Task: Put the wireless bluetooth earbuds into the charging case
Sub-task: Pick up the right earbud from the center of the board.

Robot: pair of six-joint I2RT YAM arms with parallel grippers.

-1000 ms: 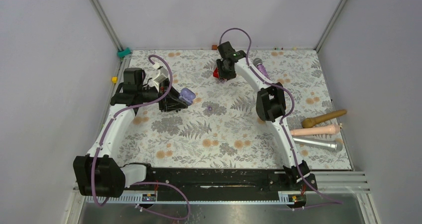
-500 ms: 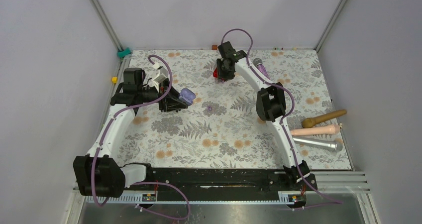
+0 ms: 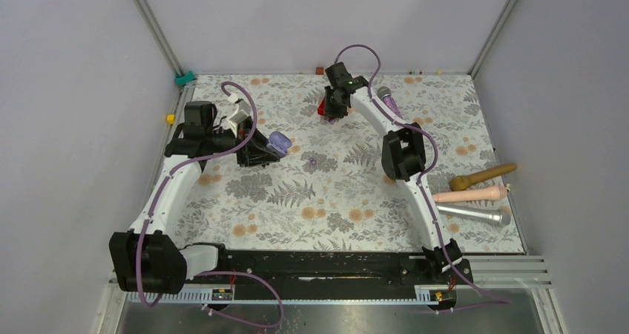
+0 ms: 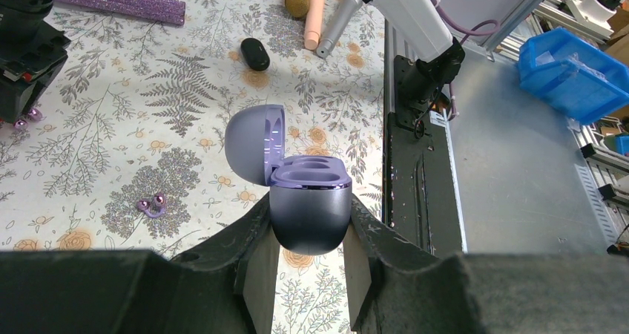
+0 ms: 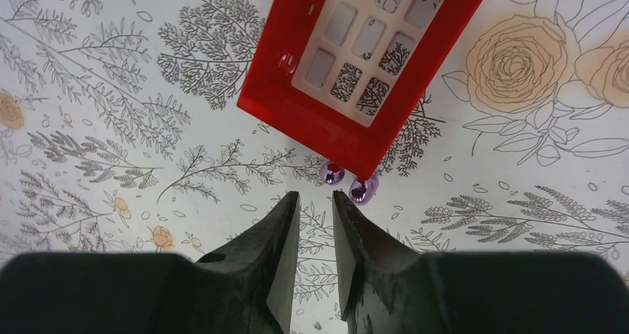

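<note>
Since a second before, little had changed in the top view. The purple cable [image 3: 358,47] looped over the right wrist had swung slightly to the right, and that wrist had shifted a touch over the far part of the desk [image 3: 319,200]. The left arm and everything lying on the cloth had stayed put.

The left end effector [image 4: 309,226] was clamped on the case [image 4: 309,200]. Its black fingers pressed the two sides of the lower shell and held it above the desk, left of centre. The case was a smooth lavender-grey pebble, its domed lid [image 4: 248,142] hinged open to one side (two moulded hollows showed in the glossy violet insert).

The right end effector [image 5: 315,211] pointed down near the far edge, its jaws parted by only a narrow gap with nothing between them. Just beyond its tips lay one earbud [image 5: 331,173], a clip with two tiny rounded beads with a shiny violet finish. They sat side by side at the near edge of a flat red plastic frame [image 5: 319,137] with a pale panel of small windows. The tips did not touch them.

The desk carried a thin cloth printed with grey ferns and orange roses. Further off lay a black oval pod [image 4: 254,53] and a purple glitter microphone [image 4: 122,0].
</note>
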